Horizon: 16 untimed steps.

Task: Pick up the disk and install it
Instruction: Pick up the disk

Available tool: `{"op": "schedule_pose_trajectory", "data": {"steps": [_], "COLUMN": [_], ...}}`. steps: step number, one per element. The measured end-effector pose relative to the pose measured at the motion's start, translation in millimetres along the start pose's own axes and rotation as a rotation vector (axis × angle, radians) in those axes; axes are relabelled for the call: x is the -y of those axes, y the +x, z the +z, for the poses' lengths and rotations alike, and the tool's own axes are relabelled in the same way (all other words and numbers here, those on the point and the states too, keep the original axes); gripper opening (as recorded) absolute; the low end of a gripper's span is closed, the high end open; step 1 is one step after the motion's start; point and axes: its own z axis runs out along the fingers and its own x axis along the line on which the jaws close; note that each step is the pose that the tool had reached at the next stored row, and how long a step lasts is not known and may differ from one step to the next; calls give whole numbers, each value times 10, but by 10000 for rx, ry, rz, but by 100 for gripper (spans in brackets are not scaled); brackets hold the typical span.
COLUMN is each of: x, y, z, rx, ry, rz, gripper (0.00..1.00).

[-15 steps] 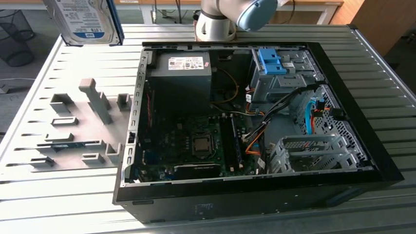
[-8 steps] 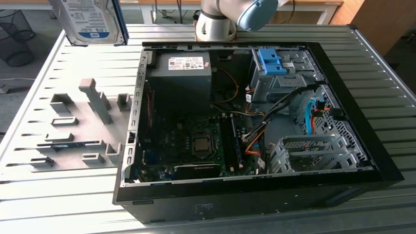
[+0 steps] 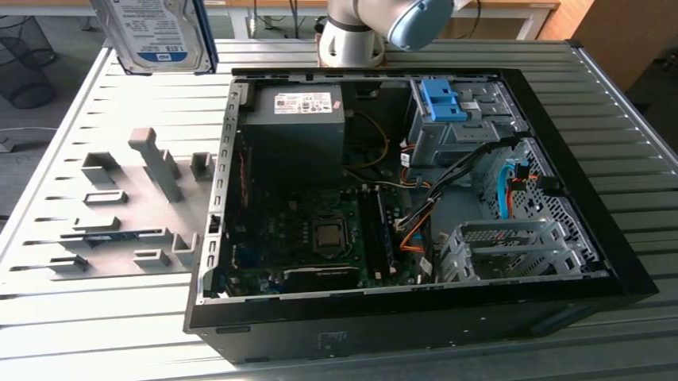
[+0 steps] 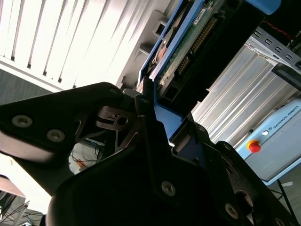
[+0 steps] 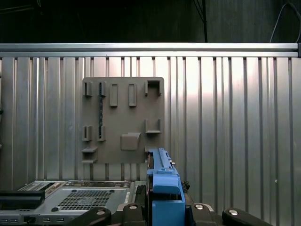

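Note:
The disk point(image 3: 159, 32), a silver drive with a white-and-blue label in a blue carrier, hangs upright above the table's far corner at the exterior view's left, off the surface. In the second wrist view my gripper point(image 4: 157, 117) is shut on the disk point(image 4: 188, 42), its black fingers point(image 4: 141, 101) clamping the blue carrier's edge, with the green circuit board facing out. The first wrist view shows the carrier's blue edge point(image 5: 163, 181) rising from between the gripper's black parts point(image 5: 162, 211).
An open black computer case point(image 3: 593, 238) lies on the slatted metal table point(image 3: 63, 333), with a blue bracket point(image 3: 443, 99) on its metal drive bay at the far side. A grey fixture plate point(image 3: 117, 206) with slots lies beside the case. The arm's base point(image 3: 355, 32) stands behind the case.

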Motion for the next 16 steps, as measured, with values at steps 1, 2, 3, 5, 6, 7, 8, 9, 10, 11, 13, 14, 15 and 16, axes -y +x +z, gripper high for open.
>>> {"op": "schedule_pose_trajectory", "data": {"steps": [1,2,3,5,6,7,8,9,10,11,13,14,15,16], "x": [13,28,43,69,81,95,109,122,135,146,166,177,188,201], "y": [0,-1,-1,-3,-3,-4,-4,-5,-5,-6,-8,-9,-10,-10], "z": [0,0,0,0,-1,-1,-1,-1,-2,-2,-2,-2,-2,-2], "rx": [0,0,1,0,0,0,0,1,0,-1,-1,0,0,0], "ry": [0,1,0,1,0,0,1,1,0,-1,0,-1,0,1], "rz": [0,1,0,0,0,0,0,-1,0,0,0,0,1,0], "gripper": [36,36,36,36,36,36,36,36,36,36,36,36,36,36]}}
